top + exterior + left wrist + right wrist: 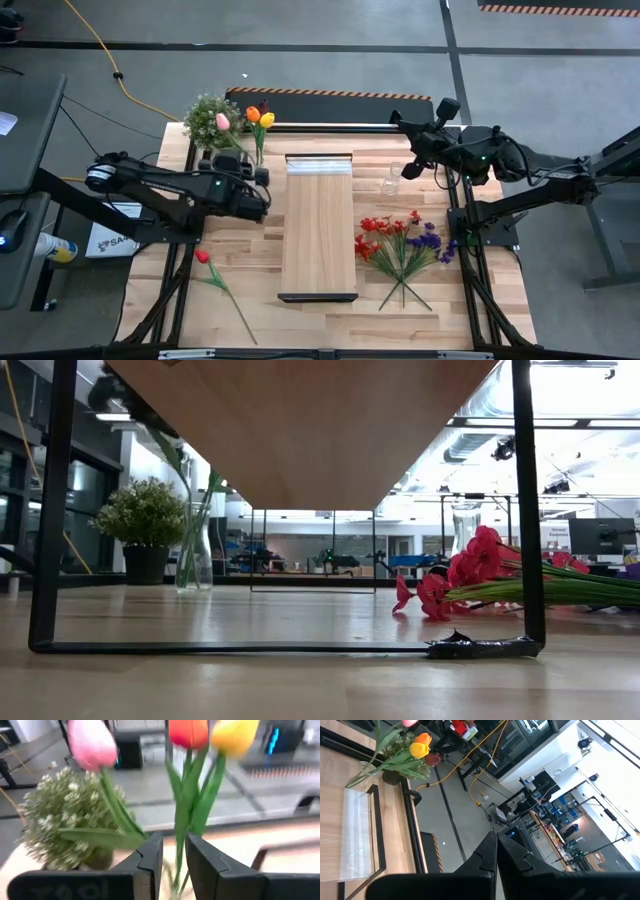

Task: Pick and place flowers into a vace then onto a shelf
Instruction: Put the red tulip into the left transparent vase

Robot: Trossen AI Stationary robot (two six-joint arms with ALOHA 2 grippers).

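I see my left gripper (pixel 258 190) at the table's far left, its fingers partway open just short of the green stems of three tulips: pink (pixel 91 742), orange (pixel 188 732) and yellow (pixel 234 736). In the low view those stems stand in a clear glass vase (pixel 194 550) beside a bushy potted plant (pixel 207 118). My right gripper (pixel 410 170) hovers closed and empty near a second clear vase (pixel 392 179). One red tulip (pixel 203 257) lies loose at the near left; red and purple sprays (pixel 400 243) lie right of the raised shelf (pixel 319 225).

I judge the flowers light and springy, with top-heavy heads and slim, slick stems. Mid-stem, below the leaves, seems the best hold. The glass vase looks slippery and tippable.
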